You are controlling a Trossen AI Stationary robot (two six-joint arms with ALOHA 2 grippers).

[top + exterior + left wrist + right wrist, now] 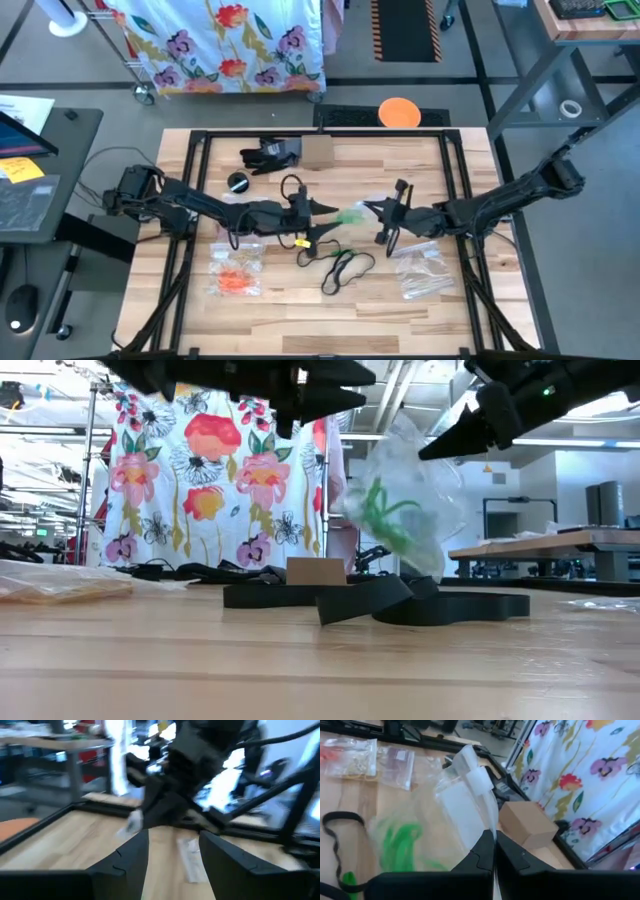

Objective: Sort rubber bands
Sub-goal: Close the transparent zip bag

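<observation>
- Your right gripper (493, 842) has its fingers pinched together on the top edge of a clear bag (462, 802); it hangs in the air over the middle of the table (300, 305), so the bag's mouth is up and its load sags to the bottom.
- Green rubber bands (385, 515) sit inside that lifted bag, gathered low. Held this way they are unlikely to spill.
- Your left gripper (172, 852) faces the right one across the table's centre, fingers apart with nothing between them. It looks staged to take the bag's other lip, though the left wrist view is too smeared to say how near the bag it is.
- Both arms reach inward from their own sides, forearms low and nearly level, wrists pointing at each other in the high view.
- Orange bands (236, 281) lie in a bag on the left front of the table; another bag (421, 272) with pale contents lies on the right front.
- A green band (335, 251) lies loose just below the left gripper, next to dark loops (345, 268) on the wood. It looks not yet sorted.
- A small cardboard box (527, 824) rests at the table's far edge, well clear of the grip.
</observation>
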